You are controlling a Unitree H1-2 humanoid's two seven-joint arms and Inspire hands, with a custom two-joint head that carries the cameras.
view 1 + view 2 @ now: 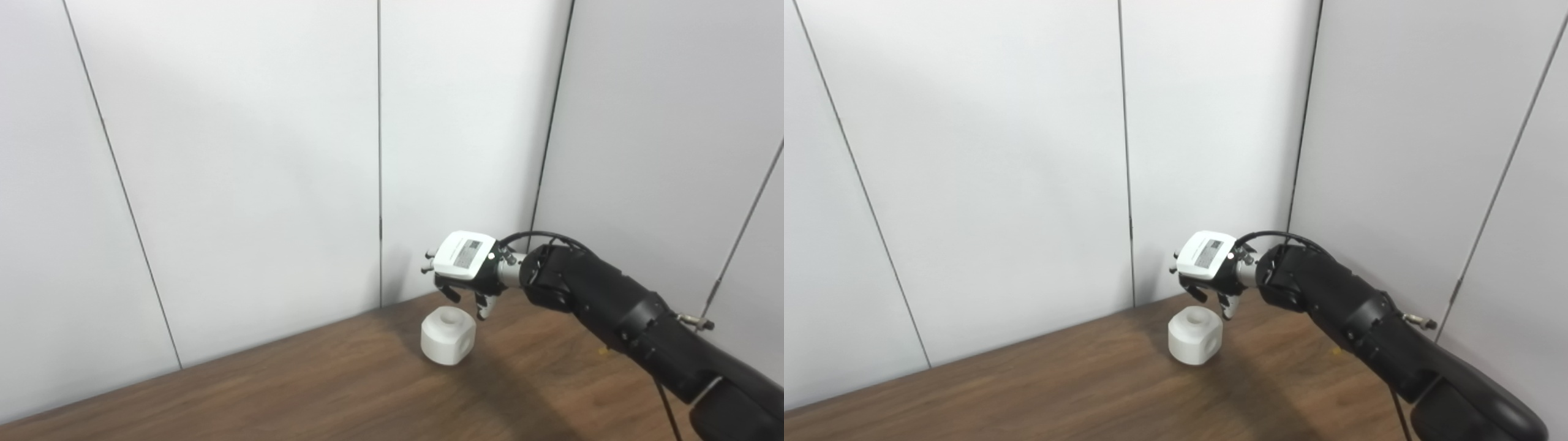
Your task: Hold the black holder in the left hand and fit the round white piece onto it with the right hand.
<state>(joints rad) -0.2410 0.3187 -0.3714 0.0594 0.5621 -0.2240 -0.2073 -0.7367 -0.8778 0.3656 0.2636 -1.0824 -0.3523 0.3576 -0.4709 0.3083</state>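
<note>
My right hand (467, 269) hangs palm-down just above the white piece (448, 335), fingers (482, 309) spread and curled downward, holding nothing and, as far as I can tell, not touching the piece. I judge this posture to be the approach for a top grasp: the fingers point down at the block's upper edges so they can close around its sides.

The white piece stands on the tabletop (306, 386) near the back wall (245, 153). It is a rounded block with a circular recess in its top face and another hole in one side; the upward recess is presumably where it will seat on the holder.

My left hand and the black holder appear in neither view, so I cannot tell whether the holder is held at all; the fitting step is not yet begun.

The two views differ little. The right eye view sets the hand and piece further left and shows more of the right-hand wall panel (1427, 153). The left eye view shows less of my forearm (618, 312) at its right edge.
</note>
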